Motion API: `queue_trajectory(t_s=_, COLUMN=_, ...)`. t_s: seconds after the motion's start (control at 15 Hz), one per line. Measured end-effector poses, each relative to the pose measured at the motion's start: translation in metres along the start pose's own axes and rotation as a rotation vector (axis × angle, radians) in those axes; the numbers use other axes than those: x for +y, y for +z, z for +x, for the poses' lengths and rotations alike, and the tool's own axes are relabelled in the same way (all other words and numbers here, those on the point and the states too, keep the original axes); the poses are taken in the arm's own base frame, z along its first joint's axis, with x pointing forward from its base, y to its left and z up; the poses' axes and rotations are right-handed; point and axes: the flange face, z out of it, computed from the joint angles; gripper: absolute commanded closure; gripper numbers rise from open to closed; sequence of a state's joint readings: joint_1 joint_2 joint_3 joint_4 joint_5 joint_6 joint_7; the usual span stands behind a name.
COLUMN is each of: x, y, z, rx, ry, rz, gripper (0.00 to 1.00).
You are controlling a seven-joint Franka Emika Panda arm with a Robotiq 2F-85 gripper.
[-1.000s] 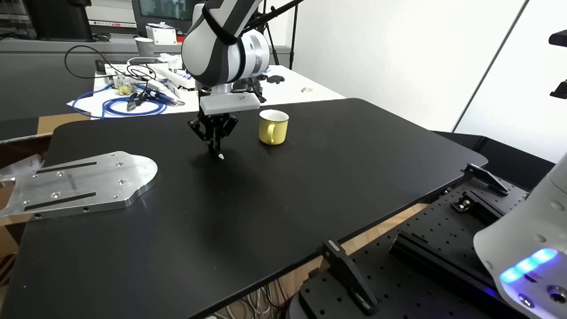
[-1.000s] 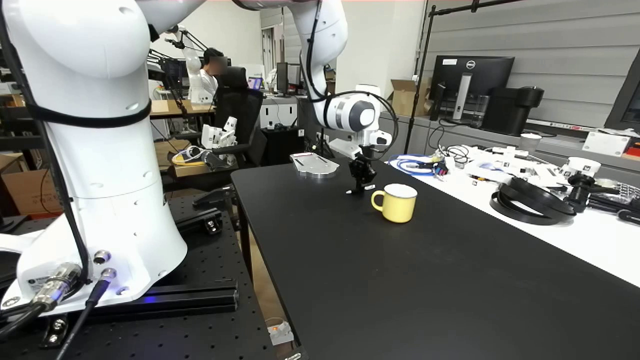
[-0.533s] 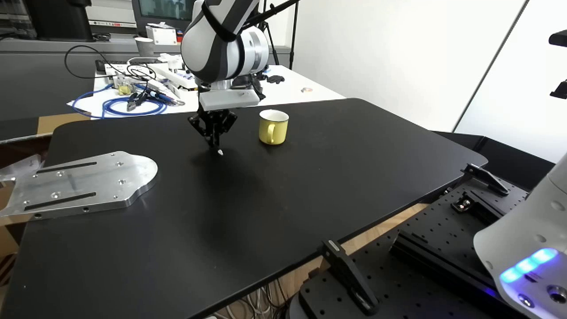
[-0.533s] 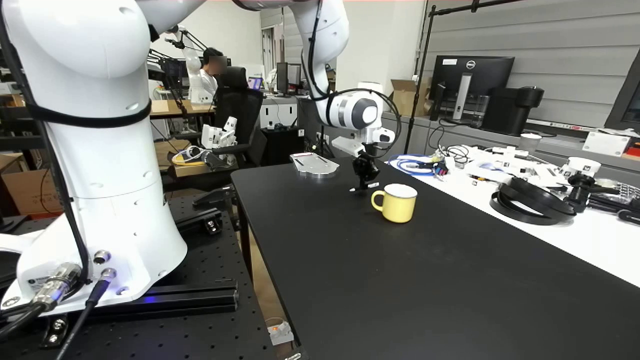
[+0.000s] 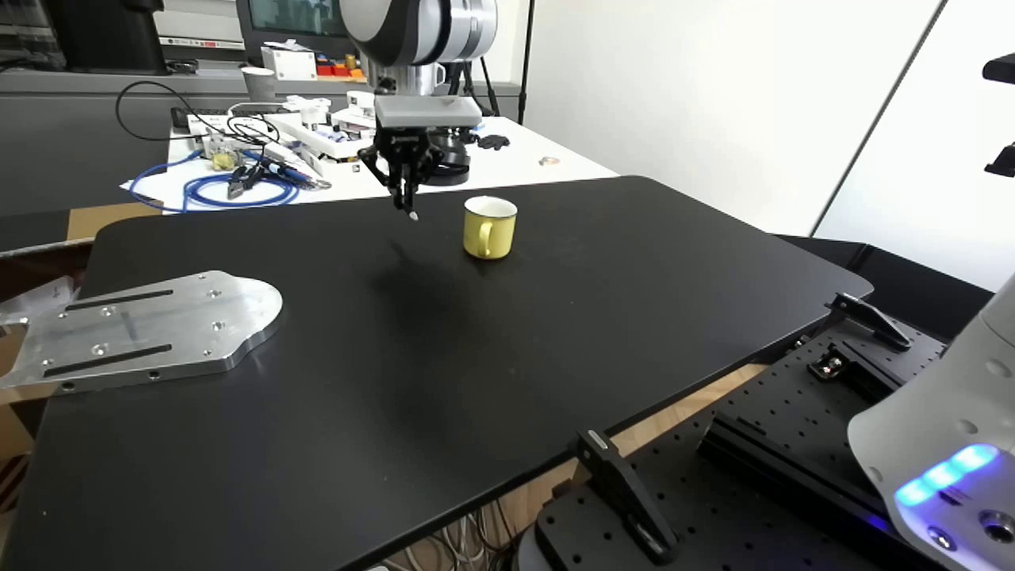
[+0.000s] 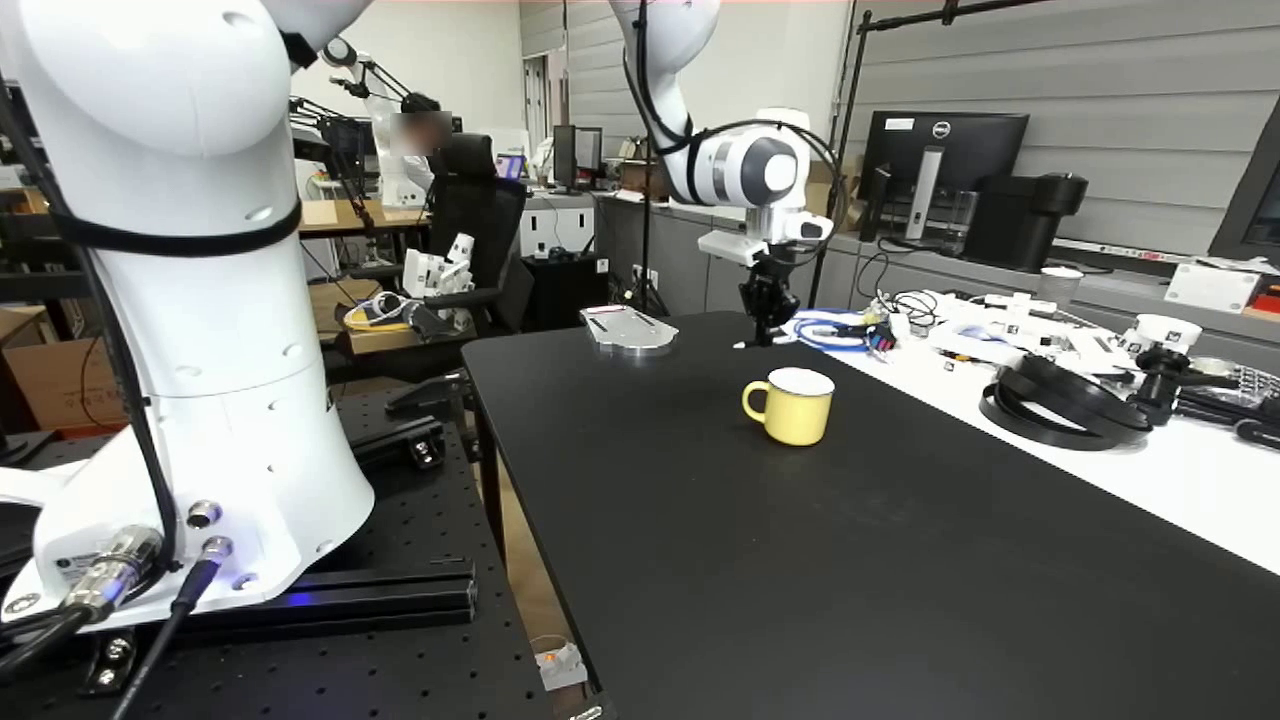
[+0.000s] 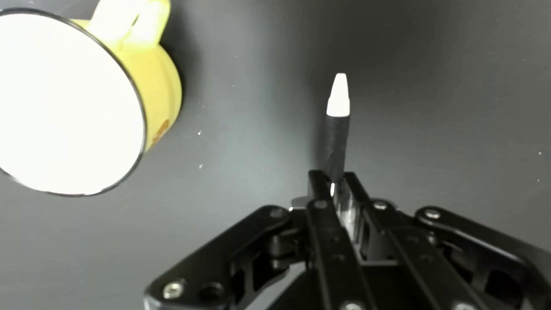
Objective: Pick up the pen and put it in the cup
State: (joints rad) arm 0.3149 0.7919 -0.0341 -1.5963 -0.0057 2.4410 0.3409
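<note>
Pen [image 7: 338, 131] grasped by end effector [image 7: 332, 177]; delivery to cup [image 7: 165, 86] not yet made.
Wrist view: the pen projects from lower centre toward the top of the frame; the cup stands at upper left, apart from it. In an exterior view the pen is clear of the worktop [image 5: 555, 357], left of the cup. In an exterior view its white tip [image 6: 740, 345] juts left and the pen appears near level. Recommended for the carry, judged the step in hand: gain height over the rim [image 7: 140, 100], then travel toward the left of the wrist frame, avoiding the handle [image 7: 150, 28]. Tilt one end down before lowering; held level, the pen could bridge the rim. Contact may pivot it: descend slowly.
</note>
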Motion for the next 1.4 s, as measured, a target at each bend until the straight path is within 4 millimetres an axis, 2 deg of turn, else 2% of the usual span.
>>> queue_trajectory(t_s=0.27, x=0.042, y=-0.036, z=0.011, rx=-0.086, ry=0.068, rz=0.064, gripper=0.97)
queue_trajectory(t_s=0.53, x=0.089, y=-0.056, z=0.016, rx=-0.172, ry=0.146, rz=0.135, gripper=0.97)
queue_trajectory(t_s=1.07, x=0.166, y=-0.059, z=0.007, rx=-0.465, ry=0.271, rz=0.383, gripper=0.97)
queue_trajectory(t_s=1.4, x=0.193, y=-0.046, z=0.002, rx=-0.638, ry=0.322, rz=0.497, gripper=0.97)
